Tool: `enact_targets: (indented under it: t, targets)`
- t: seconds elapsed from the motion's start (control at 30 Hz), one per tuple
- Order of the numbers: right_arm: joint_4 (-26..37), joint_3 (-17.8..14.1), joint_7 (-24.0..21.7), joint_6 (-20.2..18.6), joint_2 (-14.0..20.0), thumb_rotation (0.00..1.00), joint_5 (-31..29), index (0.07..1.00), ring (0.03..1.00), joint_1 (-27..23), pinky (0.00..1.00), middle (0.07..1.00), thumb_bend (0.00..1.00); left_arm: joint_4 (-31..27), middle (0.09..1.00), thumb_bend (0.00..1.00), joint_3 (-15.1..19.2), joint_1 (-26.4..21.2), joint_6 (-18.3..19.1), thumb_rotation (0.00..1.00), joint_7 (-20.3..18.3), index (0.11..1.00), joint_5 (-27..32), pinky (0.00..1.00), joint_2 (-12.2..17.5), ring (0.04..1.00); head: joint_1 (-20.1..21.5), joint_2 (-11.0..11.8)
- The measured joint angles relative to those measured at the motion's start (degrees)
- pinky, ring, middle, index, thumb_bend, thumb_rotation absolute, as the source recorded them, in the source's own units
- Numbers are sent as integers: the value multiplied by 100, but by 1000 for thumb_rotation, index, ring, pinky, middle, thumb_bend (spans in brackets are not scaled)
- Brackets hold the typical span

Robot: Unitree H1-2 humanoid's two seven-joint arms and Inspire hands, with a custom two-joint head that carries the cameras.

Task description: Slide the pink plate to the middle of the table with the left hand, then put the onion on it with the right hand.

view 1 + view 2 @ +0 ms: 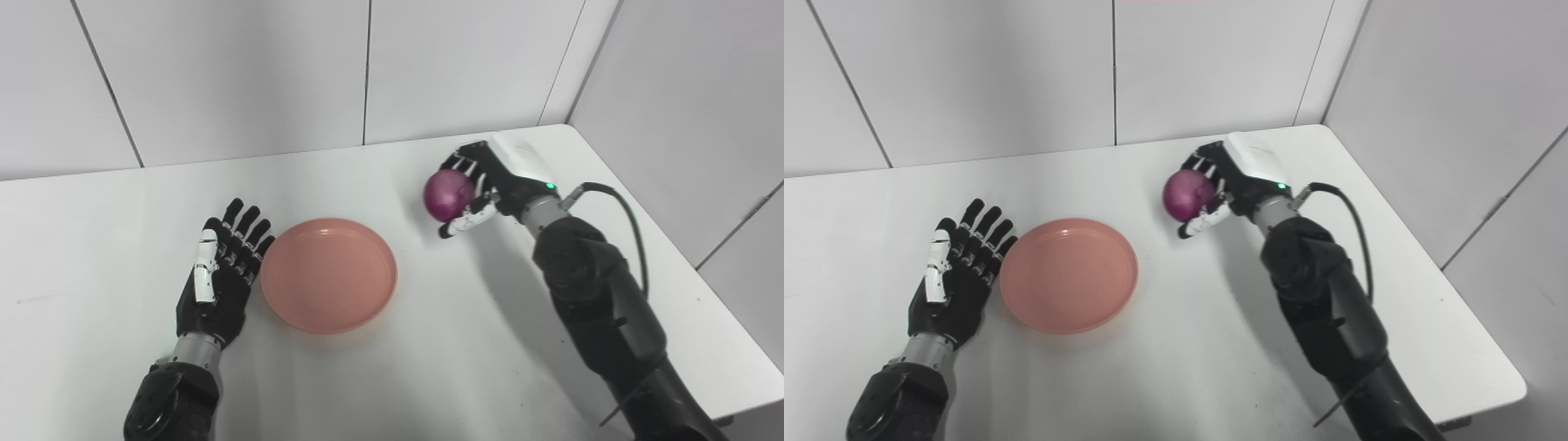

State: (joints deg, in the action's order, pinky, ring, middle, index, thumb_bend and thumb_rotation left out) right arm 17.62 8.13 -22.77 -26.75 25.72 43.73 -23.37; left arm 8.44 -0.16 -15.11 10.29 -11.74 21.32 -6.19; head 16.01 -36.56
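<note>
Left eye view shows the right hand (484, 184) wrapped around the purple onion (449, 195) off the table (429, 343), and right eye view shows the left hand (955, 275) spread flat beside the pink plate (1069, 274).

A bare test cell or robotics lab is suggested rather than a home or kitchen. A plain white table (392, 380) fills the lower part of the frame and is enclosed along the top and the right side by smooth pale wall panels (245, 73) divided by thin dark seams. No furnishings or decoration are seen. A black cable (631, 220) is looped in the open beside the robot arm at the right of the frame.
</note>
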Motion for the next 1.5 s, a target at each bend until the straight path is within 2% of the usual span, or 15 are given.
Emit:
enact_targets:
  t: [0.1, 0.17, 0.47, 0.7, 0.87, 1.13, 1.37, 1.5]
  targets:
    - [-11, 173, 11, 21, -199, 132, 9, 487, 373, -110, 284, 469, 517, -11, 968, 451, -43, 6, 0, 1000, 15, 963, -20, 935, -59, 956, -150, -9]
    - [-43, 284, 52, 91, -298, 131, 6, 487, 316, -150, 232, 427, 517, -23, 967, 452, -71, 12, 0, 1000, 30, 964, -27, 933, -64, 953, -264, -35]
    - [-361, 545, 364, 369, -712, 133, -8, 487, 334, -208, 241, 446, 518, -179, 962, 444, -158, 77, 115, 1000, 282, 958, -152, 934, -210, 946, -651, -62]
    - [-662, 757, 476, 416, -1032, 133, 4, 487, 284, -253, 195, 408, 519, -219, 974, 444, -193, 91, 173, 1000, 334, 970, -180, 952, -262, 958, -757, -97]
    - [-943, 827, 525, 454, -1075, 136, -36, 488, 365, -252, 274, 466, 518, -225, 968, 447, -196, 98, 173, 1000, 345, 967, -180, 947, -275, 951, -836, -114]
    - [-1288, 1155, 602, 469, -1155, 136, -56, 488, 346, -147, 250, 466, 518, -258, 974, 451, -203, 115, 175, 1000, 434, 971, -266, 955, -352, 959, -871, -158]
    - [-1385, 1234, 674, 586, -1156, 134, -115, 489, 318, -98, 217, 441, 518, -257, 971, 444, -202, 123, 175, 1000, 437, 971, -272, 952, -367, 956, -862, -176]
    - [-1382, 1279, 736, 589, -1147, 143, -103, 490, 376, -84, 263, 501, 520, -256, 971, 442, -201, 123, 175, 1000, 438, 972, -274, 951, -367, 954, -862, -185]
